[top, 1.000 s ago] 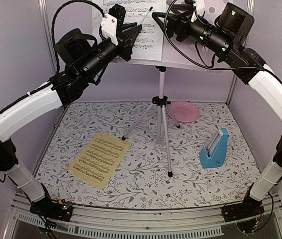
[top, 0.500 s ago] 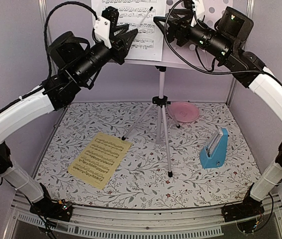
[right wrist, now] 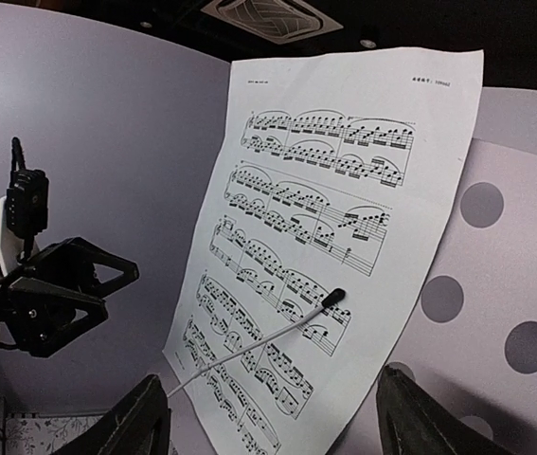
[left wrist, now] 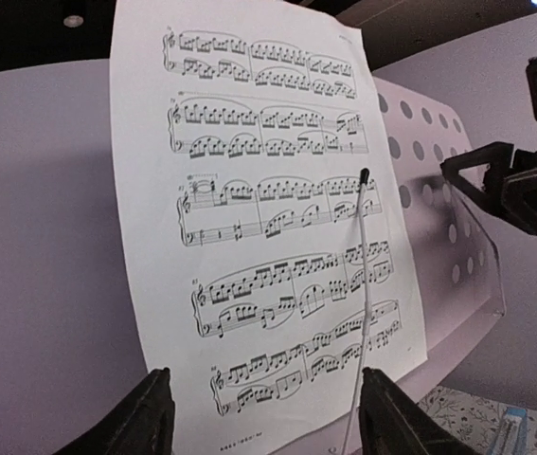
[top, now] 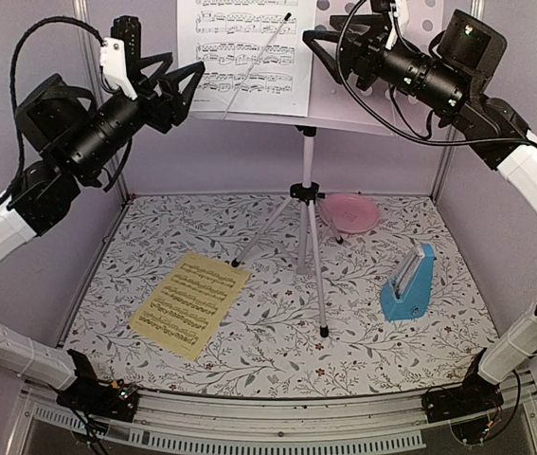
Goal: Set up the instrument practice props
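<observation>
White sheet (top: 241,52) sits on the stand (top: 304,194) at 12 o'clock, left fingers (left wrist: 145,422) and right fingers (right wrist: 410,417) spread, empty, beside it; yellow sheet (top: 190,303), 8 o'clock, and metronome (top: 408,282), 4 o'clock, on the bench (top: 277,351), seemingly yet to be placed

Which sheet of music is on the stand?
The white sheet, upright against the stand's desk; the yellow sheet lies flat on the floral table.

The white sheet of music (top: 244,52) leans on the silver tripod music stand (top: 307,227) (wire arm (top: 258,64) across it); yellow sheet (top: 190,303) lies flat left, blue metronome (top: 408,282) upright right.
</observation>
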Controlling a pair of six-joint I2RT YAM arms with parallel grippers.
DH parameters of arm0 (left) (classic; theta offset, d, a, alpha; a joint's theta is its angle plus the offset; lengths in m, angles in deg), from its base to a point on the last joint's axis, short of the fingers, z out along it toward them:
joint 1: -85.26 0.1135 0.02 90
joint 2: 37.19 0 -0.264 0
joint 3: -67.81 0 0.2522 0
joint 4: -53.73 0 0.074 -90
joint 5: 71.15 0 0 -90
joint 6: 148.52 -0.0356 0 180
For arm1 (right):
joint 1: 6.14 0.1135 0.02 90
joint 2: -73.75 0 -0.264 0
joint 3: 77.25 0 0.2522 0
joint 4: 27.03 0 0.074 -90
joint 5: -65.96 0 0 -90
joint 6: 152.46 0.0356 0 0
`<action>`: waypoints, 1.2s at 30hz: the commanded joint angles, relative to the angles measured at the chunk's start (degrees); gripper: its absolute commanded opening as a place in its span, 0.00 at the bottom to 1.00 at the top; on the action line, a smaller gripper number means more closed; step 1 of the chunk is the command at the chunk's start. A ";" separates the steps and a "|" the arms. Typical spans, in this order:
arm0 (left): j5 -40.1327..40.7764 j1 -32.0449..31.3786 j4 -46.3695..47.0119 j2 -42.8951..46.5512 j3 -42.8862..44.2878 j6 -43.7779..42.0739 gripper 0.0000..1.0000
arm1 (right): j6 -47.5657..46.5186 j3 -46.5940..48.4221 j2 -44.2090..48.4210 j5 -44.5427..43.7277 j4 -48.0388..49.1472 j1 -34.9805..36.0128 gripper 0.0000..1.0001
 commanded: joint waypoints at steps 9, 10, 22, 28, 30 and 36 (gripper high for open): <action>-2.18 9.27 -19.37 18.57 -31.63 31.06 0.69 | 11.90 -20.43 11.79 8.94 -3.33 2.16 0.76; -3.12 10.00 -19.32 19.90 -34.71 33.34 0.68 | 12.21 -23.36 13.15 8.57 -2.47 2.55 0.76; -5.16 23.12 -32.22 24.10 -50.78 64.24 0.76 | 20.51 -50.80 20.16 5.63 5.29 6.64 0.74; -1.09 27.47 -40.47 27.61 -55.41 73.30 0.73 | 23.44 -55.79 16.95 5.48 11.62 9.71 0.72; -0.05 28.51 -42.27 28.44 -56.37 74.85 0.72 | 24.18 -56.47 16.21 6.16 13.18 9.86 0.72; 4.36 32.26 -48.65 24.97 -59.08 80.16 0.67 | 23.96 -56.18 15.32 6.52 13.30 9.93 0.72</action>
